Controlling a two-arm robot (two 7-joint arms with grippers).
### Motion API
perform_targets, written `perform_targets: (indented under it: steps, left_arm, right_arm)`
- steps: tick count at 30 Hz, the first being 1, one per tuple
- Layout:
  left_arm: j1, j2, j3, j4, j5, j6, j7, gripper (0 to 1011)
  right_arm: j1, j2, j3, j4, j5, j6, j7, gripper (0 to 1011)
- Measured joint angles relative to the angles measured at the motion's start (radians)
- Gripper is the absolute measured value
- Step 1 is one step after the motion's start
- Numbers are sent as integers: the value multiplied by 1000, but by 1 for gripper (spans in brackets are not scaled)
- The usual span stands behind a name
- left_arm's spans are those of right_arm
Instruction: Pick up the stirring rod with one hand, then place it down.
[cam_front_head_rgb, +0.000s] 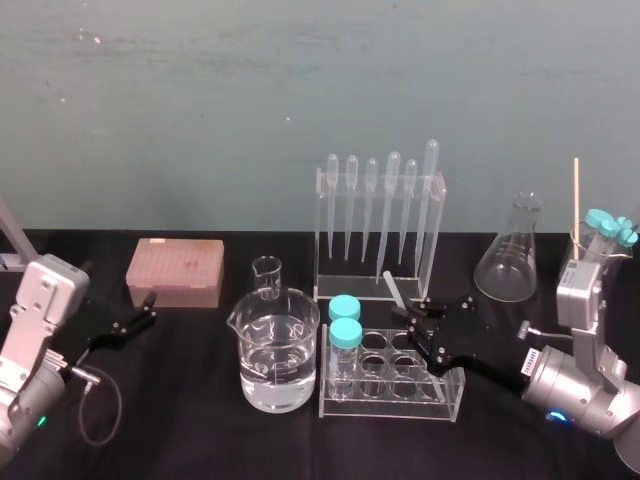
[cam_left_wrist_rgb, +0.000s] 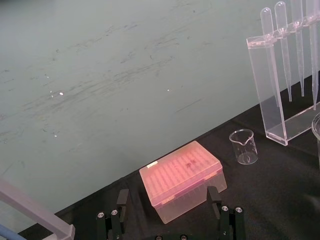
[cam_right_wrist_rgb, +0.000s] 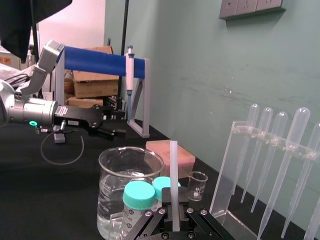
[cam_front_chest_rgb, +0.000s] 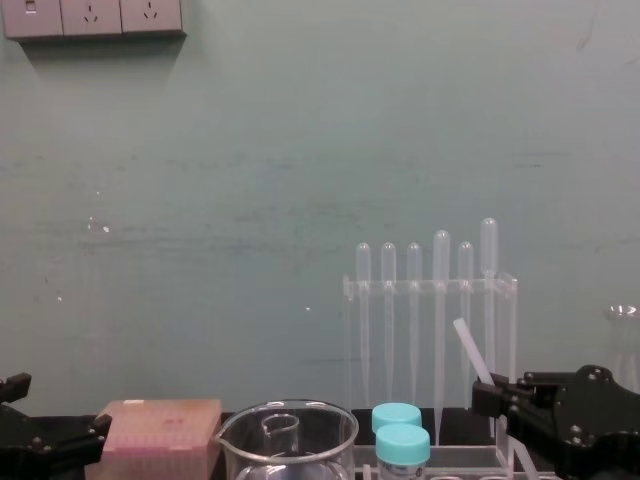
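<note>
Gripping stirring rod | right hand over tube rack | left hand parked

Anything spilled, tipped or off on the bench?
Nothing spilled or tipped. Only oddity: the stirring rod sits tilted in the shut right tool, above the tube rack. Left tool parked open by the pink box.

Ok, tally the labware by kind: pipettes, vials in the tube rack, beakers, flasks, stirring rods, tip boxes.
Pipettes: 6
Teal-capped vials in the tube rack: 2
Beakers: 2, a large beaker and a small beaker
Erlenmeyer flask: 1
Stirring rod, held by the right gripper: 1
Pink tip box, left gripper open near it: 1
Total: 13
</note>
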Motion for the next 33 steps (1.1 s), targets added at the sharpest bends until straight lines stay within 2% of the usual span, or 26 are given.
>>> perform_targets:
  steps: [19, 25, 26, 30, 31, 33]
  left_arm:
    - [0, 0, 0, 0, 0, 0, 0, 1000]
    - [0, 0, 0, 0, 0, 0, 0, 1000]
    - [0, 0, 0, 0, 0, 0, 0, 1000]
    - [0, 0, 0, 0, 0, 0, 0, 1000]
    - [0, 0, 0, 0, 0, 0, 0, 1000]
    - [0, 0, 0, 0, 0, 0, 0, 1000]
  right_arm:
    - [0, 1, 0, 0, -2, 3, -2, 68]
    - [0, 1, 0, 0, -1, 2, -2, 213]
    - [0, 1, 1, 0, -1, 2, -2, 269]
    - [0, 1, 1, 0, -1, 1, -2, 380]
    - [0, 1, 1, 0, -1, 1, -2, 438]
    - [0, 1, 1, 0, -1, 1, -2, 471]
